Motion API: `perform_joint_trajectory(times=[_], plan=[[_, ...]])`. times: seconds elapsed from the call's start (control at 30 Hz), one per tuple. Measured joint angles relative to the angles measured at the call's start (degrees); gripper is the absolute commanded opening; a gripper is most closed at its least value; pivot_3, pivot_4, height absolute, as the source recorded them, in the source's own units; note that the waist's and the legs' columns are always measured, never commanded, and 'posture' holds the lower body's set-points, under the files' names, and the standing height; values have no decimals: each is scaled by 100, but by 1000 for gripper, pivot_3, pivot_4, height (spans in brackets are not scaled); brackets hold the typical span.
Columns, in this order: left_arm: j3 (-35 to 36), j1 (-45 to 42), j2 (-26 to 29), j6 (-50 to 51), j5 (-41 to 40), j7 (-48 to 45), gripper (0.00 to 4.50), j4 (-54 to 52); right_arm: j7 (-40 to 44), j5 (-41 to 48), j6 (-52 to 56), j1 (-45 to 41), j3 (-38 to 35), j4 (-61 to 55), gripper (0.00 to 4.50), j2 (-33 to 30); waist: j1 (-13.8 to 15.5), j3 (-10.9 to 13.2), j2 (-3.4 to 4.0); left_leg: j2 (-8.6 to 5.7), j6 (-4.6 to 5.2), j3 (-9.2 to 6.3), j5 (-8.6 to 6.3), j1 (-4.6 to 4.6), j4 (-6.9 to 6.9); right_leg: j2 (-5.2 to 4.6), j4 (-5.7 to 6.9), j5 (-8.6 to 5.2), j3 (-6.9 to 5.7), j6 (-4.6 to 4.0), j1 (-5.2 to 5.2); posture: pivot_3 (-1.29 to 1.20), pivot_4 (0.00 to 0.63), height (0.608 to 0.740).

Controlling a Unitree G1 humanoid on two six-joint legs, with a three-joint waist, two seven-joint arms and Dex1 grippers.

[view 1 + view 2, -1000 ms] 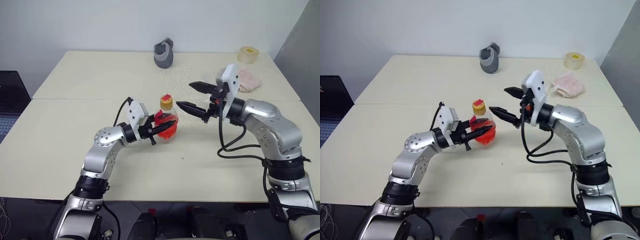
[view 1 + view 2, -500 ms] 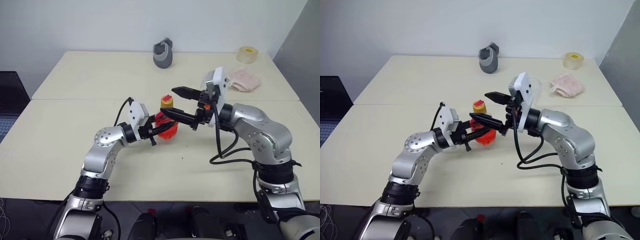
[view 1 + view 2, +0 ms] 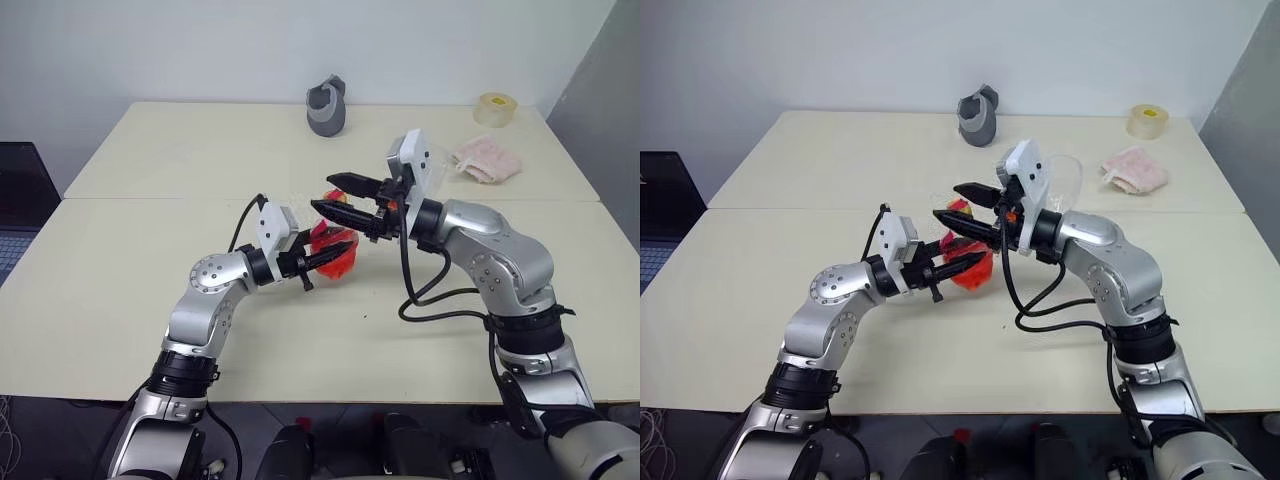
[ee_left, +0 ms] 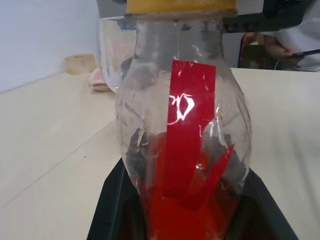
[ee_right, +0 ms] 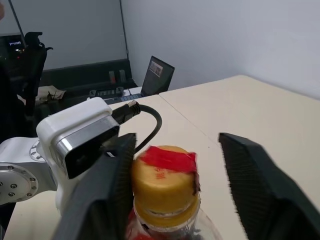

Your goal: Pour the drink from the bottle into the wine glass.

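Observation:
My left gripper [image 3: 325, 260] is shut on the round body of the small clear bottle [image 4: 182, 150] and holds it upright well above the table. The red drink [image 4: 190, 220] fills the bottle's lower part. My right gripper [image 5: 176, 140] comes in level from the right, with its fingers on either side of the yellow, red-taped cap [image 5: 164, 182]. One pad [image 5: 117, 180] sits against the cap and the other [image 5: 255, 180] stands off it, so the jaws are open. The clear wine glass [image 3: 1068, 180] stands behind my right wrist, partly hidden by it.
At the back of the cream table [image 3: 150, 300] sits a grey object [image 3: 327, 105]. A tape roll [image 3: 495, 108] and a pink cloth [image 3: 487, 160] lie at the back right. A dark laptop [image 3: 20, 200] is off the left edge.
My right gripper has moved left from beside the bottle to its cap, and its fingers have narrowed around it. The left gripper and the bottle have stayed still.

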Motion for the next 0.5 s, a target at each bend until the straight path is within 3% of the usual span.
perform_joint_trajectory(times=[0.07, 0.5], plan=[[5, 0, 1, -3, 2, 34, 1282, 2, 28, 2, -30, -15, 11, 3, 1238, -2, -1, 0, 0, 0, 0, -1, 0, -1, 0, 0, 0, 0, -1, 0, 0, 0, 150, 740], [-16, 231, 21, 40, -17, 25, 1282, -266, 451, -30, -231, -510, -121, 266, 1241, -333, -2, 0, 0, -1, 1, 0, 0, 0, 0, 0, 0, 0, 0, 0, 0, 0, 150, 740]])
